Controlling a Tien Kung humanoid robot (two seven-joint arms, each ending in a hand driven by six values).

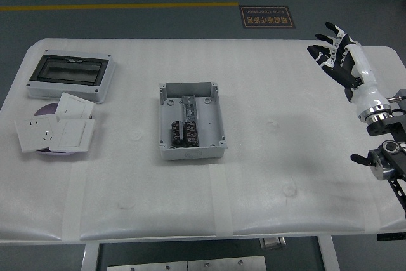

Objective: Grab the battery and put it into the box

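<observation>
The right hand [337, 55] is up over the far right of the table [266, 176]. Its fingers [319, 52] are spread wide and hold nothing. The gray box [191, 122] sits well apart, in the middle.

One open grey box [191, 122], one windowed enclosure [70, 77], three white switch and socket plates [54, 129].

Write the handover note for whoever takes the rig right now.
Right hand: open, fingers spread, holding nothing, raised over the table's far right corner.
Left hand: out of view.
Open grey box: mid-table, dark cylindrical batteries already inside.
No loose battery shows on the table.
Left side: a covered enclosure, wall switch and socket plates.
Remaining: nothing visible; confirm the count.
</observation>
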